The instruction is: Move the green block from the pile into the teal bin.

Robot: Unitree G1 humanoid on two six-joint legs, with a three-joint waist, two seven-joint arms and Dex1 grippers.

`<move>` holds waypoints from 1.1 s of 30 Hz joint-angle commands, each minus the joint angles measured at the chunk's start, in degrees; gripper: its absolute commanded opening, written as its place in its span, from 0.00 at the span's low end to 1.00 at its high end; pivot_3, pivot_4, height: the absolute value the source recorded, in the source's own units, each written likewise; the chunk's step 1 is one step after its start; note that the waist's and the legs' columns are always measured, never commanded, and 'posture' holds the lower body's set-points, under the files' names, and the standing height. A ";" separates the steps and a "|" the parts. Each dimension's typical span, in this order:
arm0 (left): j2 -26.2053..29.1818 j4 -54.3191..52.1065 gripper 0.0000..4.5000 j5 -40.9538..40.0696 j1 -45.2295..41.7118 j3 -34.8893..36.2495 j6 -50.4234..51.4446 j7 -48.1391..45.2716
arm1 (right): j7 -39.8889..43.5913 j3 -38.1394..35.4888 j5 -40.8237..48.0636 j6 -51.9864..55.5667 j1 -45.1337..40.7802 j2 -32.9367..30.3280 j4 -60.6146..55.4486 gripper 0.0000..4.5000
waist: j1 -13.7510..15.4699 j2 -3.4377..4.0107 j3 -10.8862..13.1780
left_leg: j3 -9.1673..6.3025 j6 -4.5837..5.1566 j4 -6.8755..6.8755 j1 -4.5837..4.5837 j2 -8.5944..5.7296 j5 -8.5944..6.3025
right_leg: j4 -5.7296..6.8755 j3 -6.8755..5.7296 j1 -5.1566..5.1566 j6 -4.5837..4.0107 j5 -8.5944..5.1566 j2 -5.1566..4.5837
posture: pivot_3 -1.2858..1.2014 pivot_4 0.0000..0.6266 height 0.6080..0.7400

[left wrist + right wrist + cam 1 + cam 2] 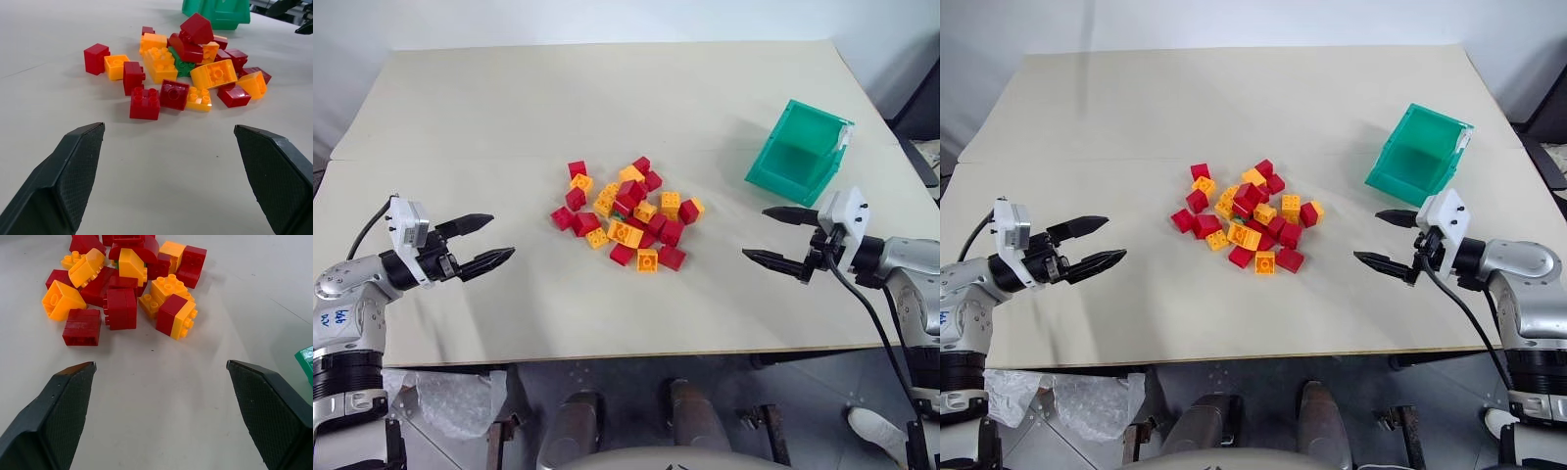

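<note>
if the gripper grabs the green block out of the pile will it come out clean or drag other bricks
Probably drags some: the green block lies low in the pile, with red and orange-yellow bricks leaning over it. It looks like rigid plastic, so it should not deform. Its flat faces suggest that it will slide, not roll.

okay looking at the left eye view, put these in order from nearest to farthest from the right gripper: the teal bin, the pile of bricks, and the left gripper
From the right gripper, open at the table's right edge:
1. The teal bin, just beyond it on the right side.
2. The pile, toward the table's middle.
3. The left gripper, across at the left edge.
</note>
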 commanded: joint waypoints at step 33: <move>-4.19 -0.21 1.00 -5.36 -3.23 2.53 -12.99 -14.47 | -28.27 25.57 -4.57 16.81 -14.06 34.01 -11.23 0.00 | -0.54 -0.02 -0.02 | -0.04 -0.06 0.24 -0.02 0.04 -0.08 | 0.41 -0.02 -0.11 -0.06 -0.02 0.06 | 0.52 0.24 1.00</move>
